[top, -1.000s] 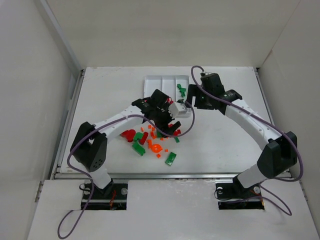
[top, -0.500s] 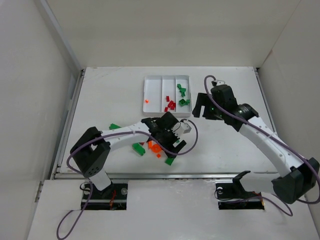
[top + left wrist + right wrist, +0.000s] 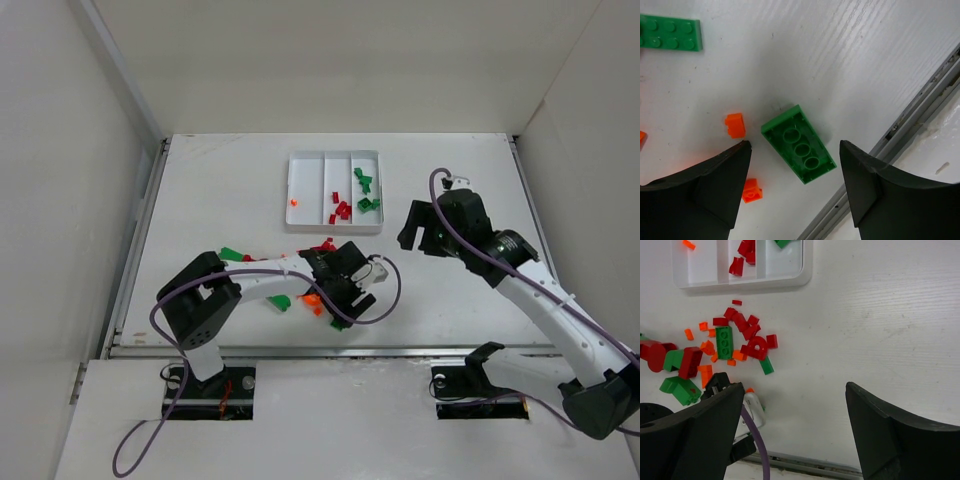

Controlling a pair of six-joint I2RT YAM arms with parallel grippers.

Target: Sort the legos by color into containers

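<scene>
The legos are a loose pile of red, green and orange bricks (image 3: pixel 740 340) on the table in front of the white tray (image 3: pixel 334 154). Its three containers hold one orange piece (image 3: pixel 293 202) on the left, red pieces (image 3: pixel 341 209) in the middle and green pieces (image 3: pixel 365 190) on the right. My left gripper (image 3: pixel 795 170) is low over an upside-down green brick (image 3: pixel 798 143) near the table's front rail. Its jaws stand apart on either side of the brick without touching it. My right gripper (image 3: pixel 795 425) hangs open and empty right of the tray.
A flat green plate (image 3: pixel 670 34) and two small orange bricks (image 3: pixel 735 125) lie beside the left fingers. The metal front rail (image 3: pixel 920 110) runs close by the green brick. In the right wrist view, the left arm's wrist and purple cable (image 3: pixel 747 420) sit near the pile.
The left arm has moved from the pile's middle toward the front edge, down over the green brick, its jaws narrowing. The right arm has drawn back from the tray to the right.
</scene>
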